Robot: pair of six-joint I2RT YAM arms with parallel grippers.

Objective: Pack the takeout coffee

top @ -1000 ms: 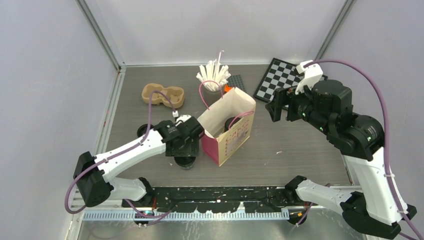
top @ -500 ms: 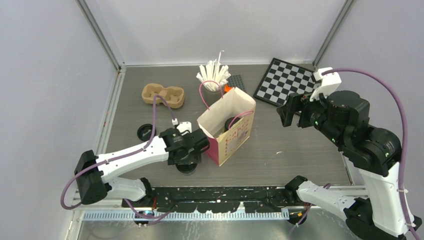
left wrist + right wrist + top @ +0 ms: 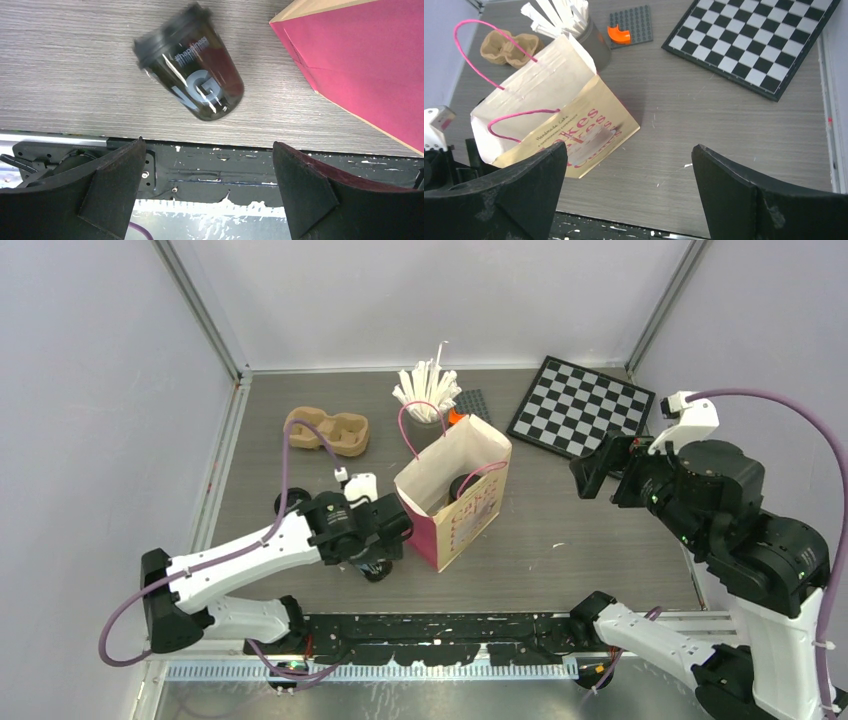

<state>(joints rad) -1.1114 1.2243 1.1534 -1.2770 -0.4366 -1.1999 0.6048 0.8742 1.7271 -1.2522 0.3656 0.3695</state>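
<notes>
Dark cup (image 3: 192,75) blurred beside bag (image 3: 360,65), second cup (image 3: 462,486) half-hidden inside, left pincer (image 3: 208,145) and right pincer (image 3: 629,147) wide

The top view looks steeply down from above the near edge, taking in the whole table (image 3: 600,530). The left wrist camera sits close over that edge, with the coffee cup (image 3: 192,70) at 11 o'clock. The right wrist camera looks down from farther off, with the chessboard (image 3: 754,40) at 2 o'clock. All three views share the paper bag (image 3: 455,490).

A dark paper cup (image 3: 192,70) with a black lid and white lettering lies tipped over on the tabletop (image 3: 60,60), just beside the pink bag (image 3: 370,75). The second cup (image 3: 462,486) sits inside that bag, lid showing.
</notes>
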